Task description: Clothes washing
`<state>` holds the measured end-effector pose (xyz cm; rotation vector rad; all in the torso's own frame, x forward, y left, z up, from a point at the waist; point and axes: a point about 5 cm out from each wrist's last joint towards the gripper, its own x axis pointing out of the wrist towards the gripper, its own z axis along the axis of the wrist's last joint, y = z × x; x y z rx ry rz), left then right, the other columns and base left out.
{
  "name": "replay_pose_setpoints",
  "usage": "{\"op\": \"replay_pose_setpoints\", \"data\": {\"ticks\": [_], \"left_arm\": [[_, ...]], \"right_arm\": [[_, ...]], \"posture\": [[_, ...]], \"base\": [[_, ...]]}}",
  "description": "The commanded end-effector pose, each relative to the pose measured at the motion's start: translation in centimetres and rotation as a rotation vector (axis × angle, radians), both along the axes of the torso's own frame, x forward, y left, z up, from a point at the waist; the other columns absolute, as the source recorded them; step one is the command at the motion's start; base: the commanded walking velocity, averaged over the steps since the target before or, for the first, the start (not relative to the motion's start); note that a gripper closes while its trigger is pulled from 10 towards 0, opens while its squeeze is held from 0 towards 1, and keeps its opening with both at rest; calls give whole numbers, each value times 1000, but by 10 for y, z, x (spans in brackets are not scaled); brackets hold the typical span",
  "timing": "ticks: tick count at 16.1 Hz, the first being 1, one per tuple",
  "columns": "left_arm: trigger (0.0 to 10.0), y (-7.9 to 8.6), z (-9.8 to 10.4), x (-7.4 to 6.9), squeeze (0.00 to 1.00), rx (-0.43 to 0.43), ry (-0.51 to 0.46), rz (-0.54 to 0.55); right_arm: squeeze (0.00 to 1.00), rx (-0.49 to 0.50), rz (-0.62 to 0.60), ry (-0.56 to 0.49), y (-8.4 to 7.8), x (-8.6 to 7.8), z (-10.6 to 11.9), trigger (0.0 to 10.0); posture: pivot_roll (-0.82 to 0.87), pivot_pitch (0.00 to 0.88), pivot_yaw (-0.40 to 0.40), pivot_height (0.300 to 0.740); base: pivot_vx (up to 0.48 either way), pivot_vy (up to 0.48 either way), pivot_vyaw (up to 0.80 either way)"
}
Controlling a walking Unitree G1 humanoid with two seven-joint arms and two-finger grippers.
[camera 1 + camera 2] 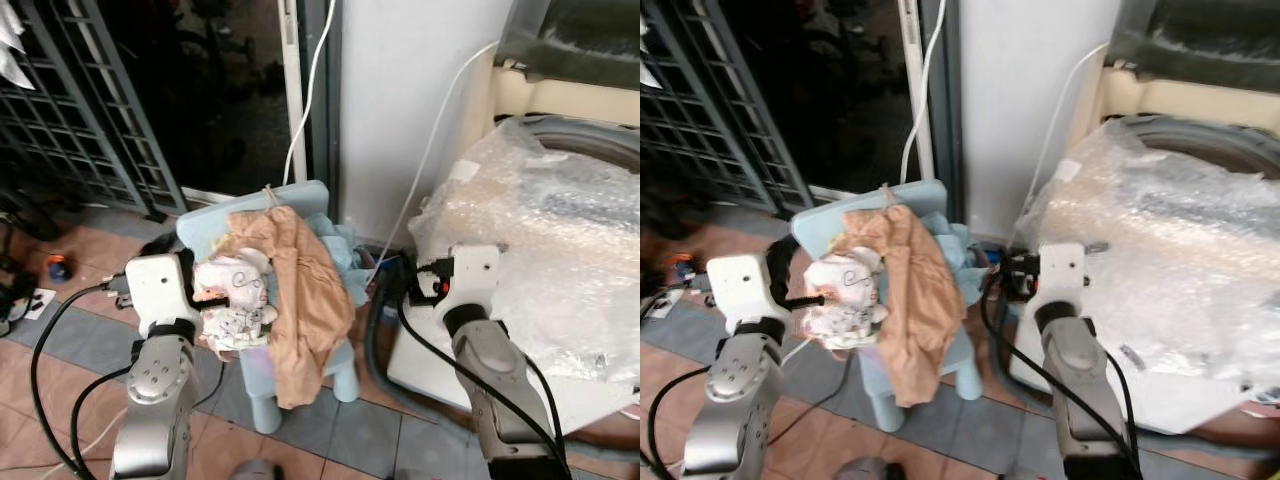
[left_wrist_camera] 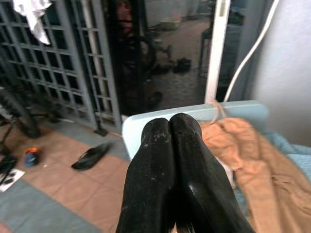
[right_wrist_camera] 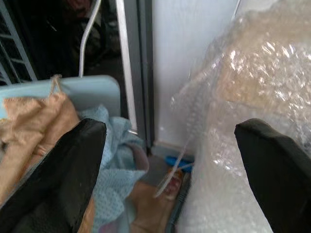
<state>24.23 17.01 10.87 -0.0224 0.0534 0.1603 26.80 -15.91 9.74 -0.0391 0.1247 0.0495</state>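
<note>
- While its left gripper (image 2: 170,124) hangs with both black fingers pressed together, the robot faces a small pale-blue chair (image 1: 300,196) heaped with laundry; nothing shows between the fingers in the wrist view, though from the head camera the arm's end sits against the white printed garment (image 1: 235,290) on the seat.
- Just beyond that gripper, a tan garment (image 1: 305,290) drapes from the chair's backrest down over the seat's front edge, beside the white one.
- Toward the right gripper's side of the chair, a light-blue cloth (image 3: 114,145) is bunched behind the tan garment.
- The right gripper (image 3: 170,165) is spread wide, holding nothing, between the chair and the washing machine (image 1: 560,130).
- The machine, just beside the right gripper's outer finger, is swathed in bubble wrap (image 1: 540,230); its round opening is only partly visible at the top.
- White cables (image 1: 310,90) run down the wall and door frame past the chair.
- Farther out from the left gripper stand metal grille gates (image 2: 53,63), with a dark sandal (image 2: 92,156) on the tiled floor (image 2: 63,184) before them.
</note>
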Motion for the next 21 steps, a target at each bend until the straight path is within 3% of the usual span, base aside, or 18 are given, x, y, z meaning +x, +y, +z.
{"op": "replay_pose_setpoints", "data": {"ticks": [1, 6, 11, 19, 21], "left_arm": [[10000, 1, 3, -1, 0, 6, 0, 5], [10000, -12, 13, 10, 0, 36, -42, -35], [10000, -15, 16, 14, 0, 67, -45, -62], [10000, -17, 14, 17, 0, 32, -27, -81], [10000, -15, 11, 13, 0, 31, -21, -85]], "right_arm": [[0, -18, -34, 1, -2, 5, 0, 10000], [0, 20, 163, -67, 15, 7, 15, 10000], [0, 73, 221, -96, 28, 15, 22, 10000], [0, 65, 205, -105, 23, 24, 25, 10000], [0, 20, 129, -107, 12, 21, 22, 10000]], "posture": [[21, 0, 69, 740], [33, 0, 35, 740], [29, 0, 51, 740], [27, 13, 49, 740], [25, 12, 49, 740]], "base": [[0, 0, 0], [0, 0, 159], [0, 0, 793], [0, 0, 788], [0, 0, 788]]}}
